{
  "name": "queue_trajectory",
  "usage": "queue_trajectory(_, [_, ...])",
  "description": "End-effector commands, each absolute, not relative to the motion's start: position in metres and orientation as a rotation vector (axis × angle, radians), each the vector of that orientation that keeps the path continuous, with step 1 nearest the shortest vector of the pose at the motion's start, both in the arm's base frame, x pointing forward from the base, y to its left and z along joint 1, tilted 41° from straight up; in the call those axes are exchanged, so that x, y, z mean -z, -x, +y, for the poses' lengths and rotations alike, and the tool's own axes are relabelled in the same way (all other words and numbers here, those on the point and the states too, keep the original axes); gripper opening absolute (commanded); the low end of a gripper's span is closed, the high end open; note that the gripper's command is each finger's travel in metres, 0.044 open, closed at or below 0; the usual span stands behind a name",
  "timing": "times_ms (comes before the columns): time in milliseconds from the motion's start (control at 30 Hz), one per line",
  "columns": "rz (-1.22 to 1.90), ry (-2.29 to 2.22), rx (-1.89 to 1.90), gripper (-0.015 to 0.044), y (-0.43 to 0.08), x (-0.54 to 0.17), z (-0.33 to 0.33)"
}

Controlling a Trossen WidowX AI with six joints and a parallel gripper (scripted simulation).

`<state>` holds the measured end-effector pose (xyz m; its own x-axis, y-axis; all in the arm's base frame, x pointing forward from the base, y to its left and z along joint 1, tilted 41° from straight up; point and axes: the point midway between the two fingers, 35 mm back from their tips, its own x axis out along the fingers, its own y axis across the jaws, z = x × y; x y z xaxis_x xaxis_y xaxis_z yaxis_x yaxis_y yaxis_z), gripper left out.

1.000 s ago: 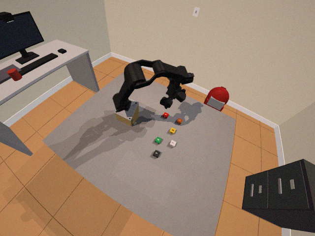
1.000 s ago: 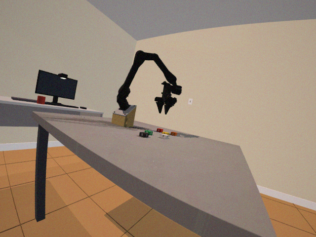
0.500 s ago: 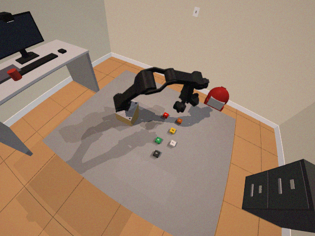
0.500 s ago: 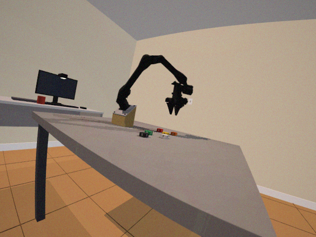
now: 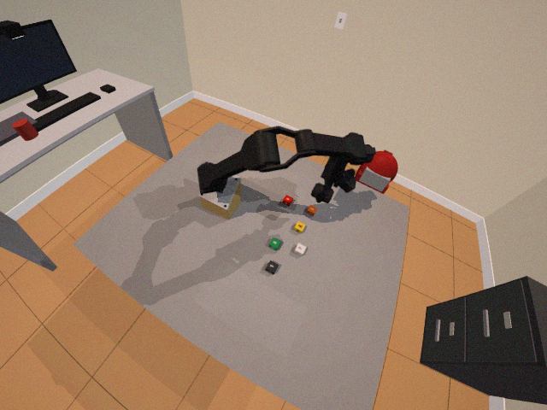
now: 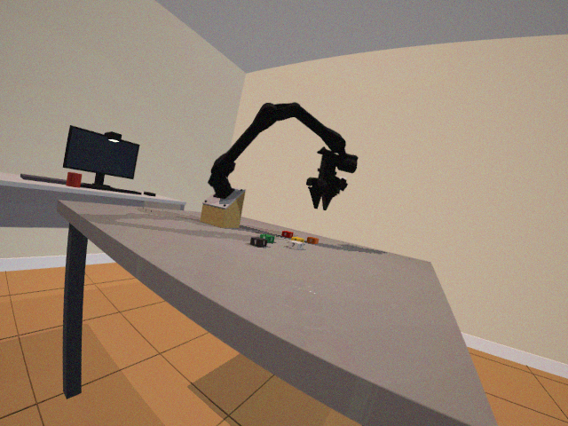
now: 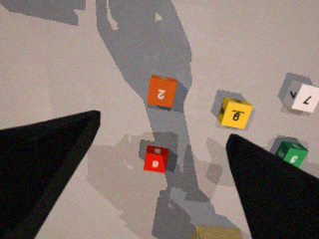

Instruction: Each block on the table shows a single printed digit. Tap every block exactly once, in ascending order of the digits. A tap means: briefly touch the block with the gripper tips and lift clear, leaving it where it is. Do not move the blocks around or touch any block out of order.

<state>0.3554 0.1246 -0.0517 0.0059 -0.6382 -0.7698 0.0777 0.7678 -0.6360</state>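
My gripper [image 5: 334, 187] [image 6: 320, 209] [image 7: 164, 128] is open and empty, high above the table [image 5: 344, 300] [image 6: 375, 303]. In the wrist view the orange block [image 5: 311, 209] [image 6: 312, 240] [image 7: 161, 92], digit 2, lies just beyond the gap between the fingertips. The red block [image 5: 288, 200] [image 6: 287, 234] [image 7: 156, 159], digit 8, shows between the fingers. The yellow block [image 5: 300, 227] [image 6: 297, 239] [image 7: 235, 114], an underlined 6, is by the right fingertip. The white block [image 5: 300, 248] [image 6: 295, 245] [image 7: 305, 98], 7, and green block [image 5: 274, 243] [image 6: 267, 238] [image 7: 291, 153], 3, are farther right. The black block [image 5: 271, 266] [image 6: 258, 241] is outside the wrist view.
The arm's wooden base block [image 5: 220, 207] [image 6: 221, 216] [image 7: 217, 233] stands left of the blocks in the top and exterior views. A desk [image 5: 132, 90] with a monitor [image 5: 37, 57] [image 6: 100, 153] and a red mug [image 5: 25, 129] [image 6: 74, 179] stands at the left.
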Motion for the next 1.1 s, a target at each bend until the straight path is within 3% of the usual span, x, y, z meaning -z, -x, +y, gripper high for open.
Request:
queue_trajectory(0, [1.471, 0.491, 0.596, 0.04, -0.356, 0.053, 0.124])
queue_trajectory(267, [1.471, 0.491, 0.596, 0.04, -0.355, 0.047, 0.118])
queue_trajectory(533, [1.472, 0.497, 0.6, 0.04, -0.326, -0.01, 0.047])
queue_trajectory(1067, [1.472, 0.497, 0.6, 0.04, -0.325, -0.011, 0.046])
